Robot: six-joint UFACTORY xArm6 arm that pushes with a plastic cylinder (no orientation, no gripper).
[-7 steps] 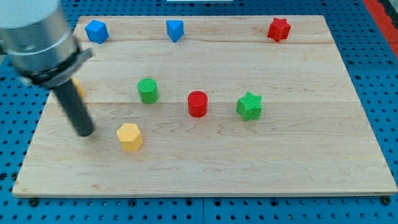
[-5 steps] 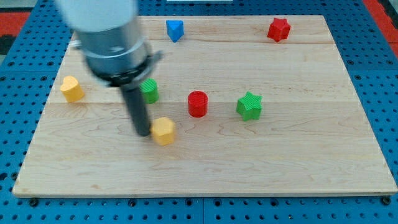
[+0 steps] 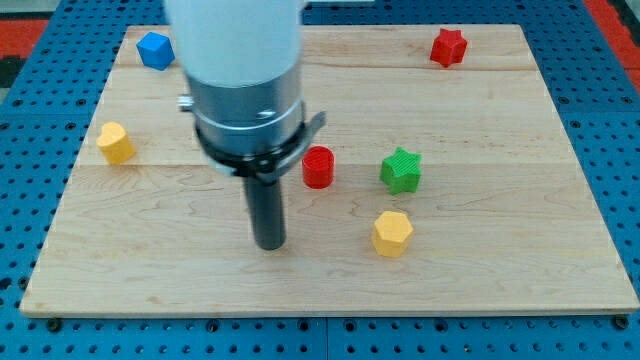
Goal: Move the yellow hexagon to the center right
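Note:
The yellow hexagon (image 3: 392, 233) lies on the wooden board (image 3: 500, 270), below the green star (image 3: 401, 170) and right of the middle. My tip (image 3: 270, 244) rests on the board well to the hexagon's left, not touching it. The red cylinder (image 3: 318, 167) stands above and to the right of my tip.
A second yellow block (image 3: 115, 143) sits near the board's left edge. A blue block (image 3: 155, 50) is at the top left and a red star (image 3: 449, 46) at the top right. The arm's body (image 3: 245, 90) hides the middle top of the board.
The yellow hexagon has slid far to the right, from the lower left to below the green star. My tip has followed it rightward and now stands apart from it.

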